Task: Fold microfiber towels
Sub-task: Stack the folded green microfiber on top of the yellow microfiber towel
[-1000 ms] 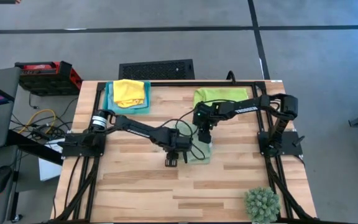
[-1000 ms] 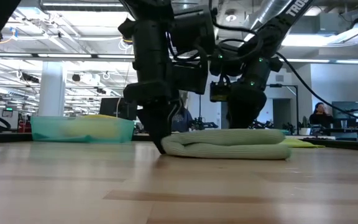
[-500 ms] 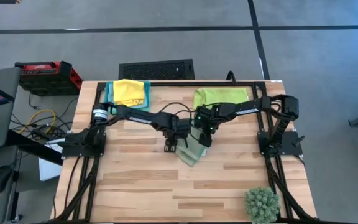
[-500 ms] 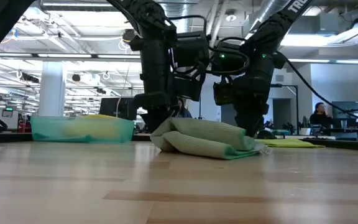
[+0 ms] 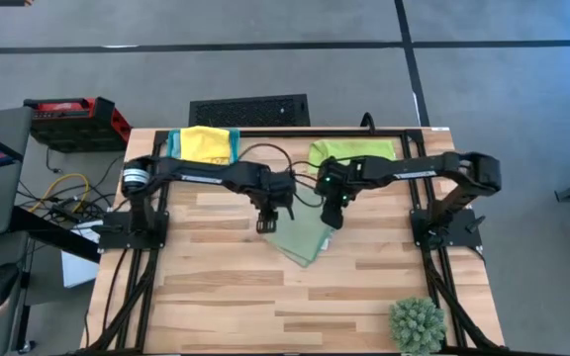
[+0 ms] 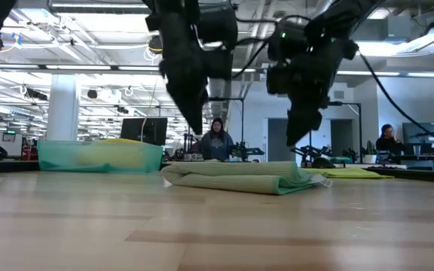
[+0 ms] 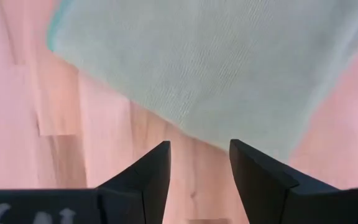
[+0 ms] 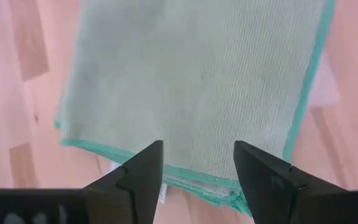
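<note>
Lying folded near the middle of the table (image 5: 216, 297), the sage green towel (image 5: 300, 237) is seen with its long side slanted. Well above it, both grippers are held up with fingers apart and nothing in them. The left gripper (image 5: 272, 213) is found over the towel's left corner and the right gripper (image 5: 332, 211) over its right corner, each about as near. Beyond the towel, the lime green towel (image 5: 349, 150) is spread flat, and the yellow towel (image 5: 204, 144) is kept in the tray (image 5: 175, 158).

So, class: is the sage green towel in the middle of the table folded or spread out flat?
Folded. The sage green towel lies on the table in stacked layers, visible at its edge in the low view.
</note>
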You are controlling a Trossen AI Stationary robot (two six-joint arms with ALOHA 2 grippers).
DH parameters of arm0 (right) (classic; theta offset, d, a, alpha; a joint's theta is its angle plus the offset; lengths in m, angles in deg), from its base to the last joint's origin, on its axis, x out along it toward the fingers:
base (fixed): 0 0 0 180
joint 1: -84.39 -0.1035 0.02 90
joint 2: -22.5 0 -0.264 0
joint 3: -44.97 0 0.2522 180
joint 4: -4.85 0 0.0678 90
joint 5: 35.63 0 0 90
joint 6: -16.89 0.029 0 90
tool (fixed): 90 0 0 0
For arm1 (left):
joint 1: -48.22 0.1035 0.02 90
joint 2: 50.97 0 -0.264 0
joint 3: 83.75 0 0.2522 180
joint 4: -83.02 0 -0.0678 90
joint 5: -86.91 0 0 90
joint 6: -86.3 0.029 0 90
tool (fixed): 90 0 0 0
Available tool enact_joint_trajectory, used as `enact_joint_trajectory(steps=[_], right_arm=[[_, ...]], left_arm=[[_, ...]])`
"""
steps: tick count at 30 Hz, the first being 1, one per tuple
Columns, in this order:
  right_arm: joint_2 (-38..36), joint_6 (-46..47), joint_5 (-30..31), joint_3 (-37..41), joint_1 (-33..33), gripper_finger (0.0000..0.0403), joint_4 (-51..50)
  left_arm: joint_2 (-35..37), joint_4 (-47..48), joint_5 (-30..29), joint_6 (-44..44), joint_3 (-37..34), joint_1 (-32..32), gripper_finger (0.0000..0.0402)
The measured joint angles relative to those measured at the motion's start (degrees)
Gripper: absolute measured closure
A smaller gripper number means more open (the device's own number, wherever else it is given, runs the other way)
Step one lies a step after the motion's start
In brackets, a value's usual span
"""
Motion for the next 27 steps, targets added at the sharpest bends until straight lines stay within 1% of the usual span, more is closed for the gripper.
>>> enact_joint_trajectory(steps=[3,5,7,10,13,15,20,22,25,27], right_arm=[[-2.72,-0.12,0.25,-0.02,-0.10,0.0182,-0.07],[-4.57,-0.11,0.33,-0.02,-0.18,0.0182,-0.09],[-6.26,-0.07,0.34,-0.07,-0.15,0.0182,-0.15],[-9.01,1.08,0.39,-0.09,-0.11,0.0182,-0.80],[-11.81,1.41,0.40,-0.09,-0.13,0.0182,-2.18],[-13.97,1.42,0.38,-0.13,-0.25,0.0182,-2.87],[-18.90,1.40,1.34,-0.22,-1.38,0.0182,-3.77],[-20.71,1.40,1.53,-0.22,-1.83,0.0182,-4.12],[-22.87,1.42,1.61,-0.22,-2.55,0.0182,-3.97],[-23.84,1.42,1.61,-0.22,-2.88,0.0182,-4.10]], left_arm=[[2.47,-0.03,5.29,-6.43,0.09,1.33,0.0244],[2.69,0.02,10.72,-14.27,0.09,2.51,0.0244],[2.35,-0.52,14.65,-21.74,0.07,3.62,0.0244],[0.42,-4.37,17.62,-30.16,0.11,4.79,0.0244],[-1.98,-6.69,19.98,-33.37,0.09,5.62,0.0244],[-3.95,-6.90,20.03,-33.95,0.06,5.91,0.0244],[-7.95,-6.92,14.23,-34.16,-0.04,6.48,0.0244],[-9.11,-7.17,14.24,-34.14,-0.04,7.05,0.0244],[-9.12,-7.63,14.08,-33.59,-0.02,7.69,0.0244],[-9.09,-7.83,12.14,-33.25,0.02,7.92,0.0244]])
